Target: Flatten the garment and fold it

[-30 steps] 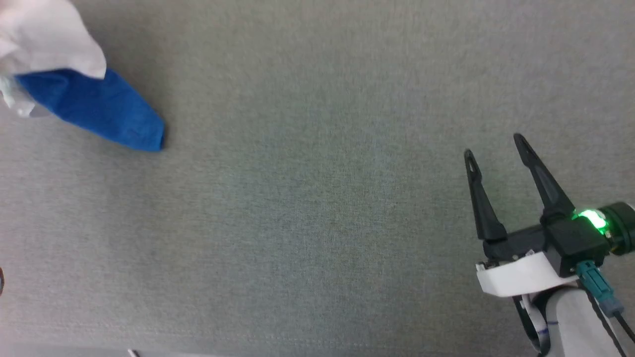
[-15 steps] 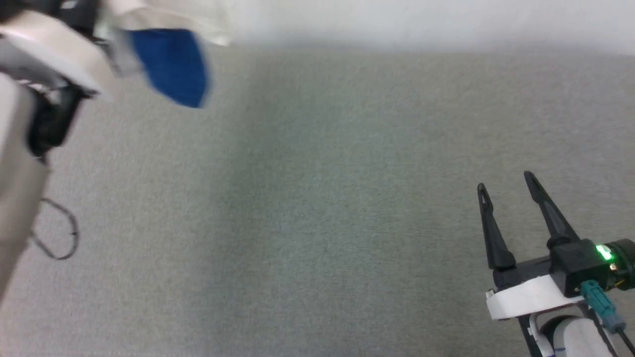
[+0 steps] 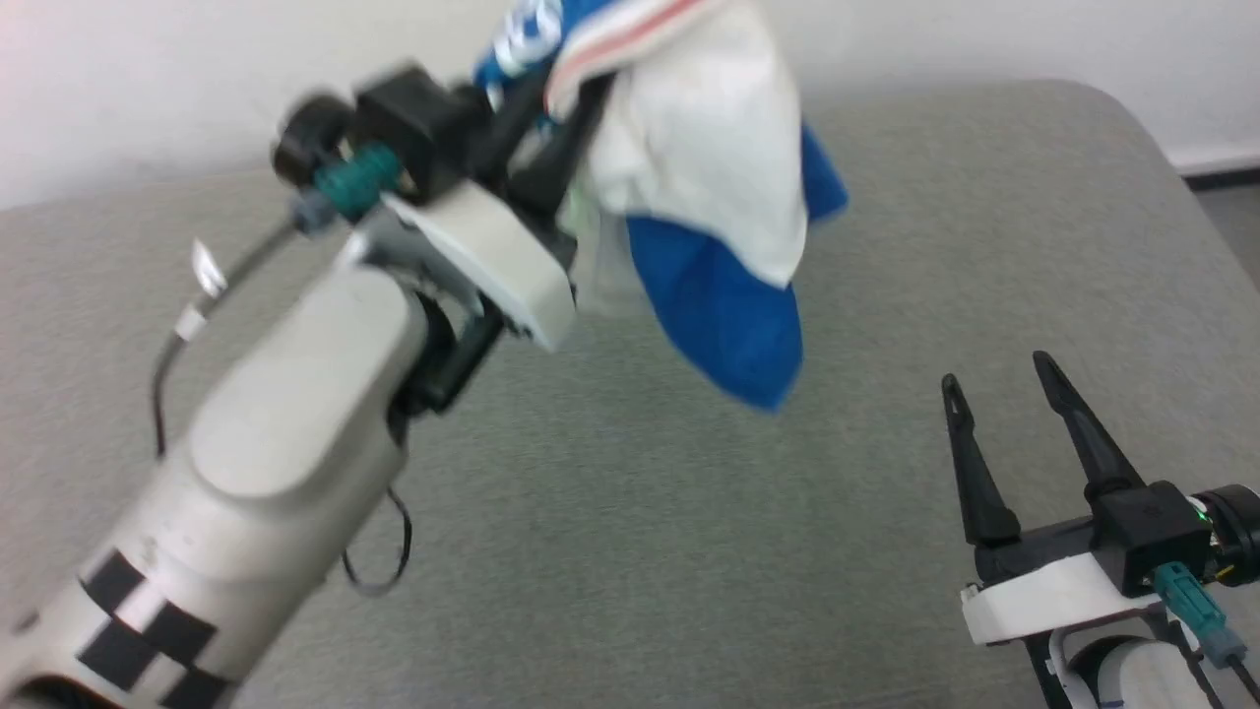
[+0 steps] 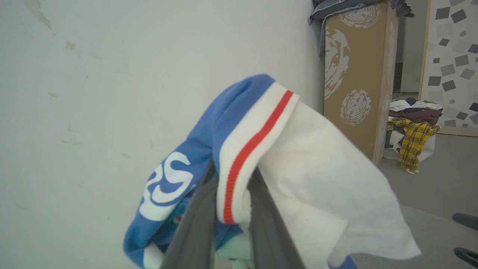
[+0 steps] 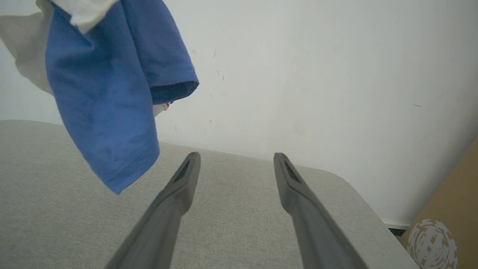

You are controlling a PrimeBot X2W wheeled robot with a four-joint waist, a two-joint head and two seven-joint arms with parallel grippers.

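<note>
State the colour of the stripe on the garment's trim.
Red, on white trim; the left wrist view shows it best.

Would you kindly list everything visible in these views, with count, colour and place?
T-shirt: one, blue with white sleeve and red-striped trim, hanging bunched above the table.
Table: one, grey fabric top, under both grippers.
Wall: one, white, behind the table.
Box: one, brown with white round prints, against the wall, dark clothes on top.
Clothes pile: one, yellow plaid, dark red and white, on the floor beside the box.
Panel: one, white with grey squares, beyond the pile.
Left forearm: one, pale with black checks, lower left of the head view.
Left gripper: one, dark, shut on the T-shirt's trim.
Right gripper: one, dark, open, lower right over the table.
</note>
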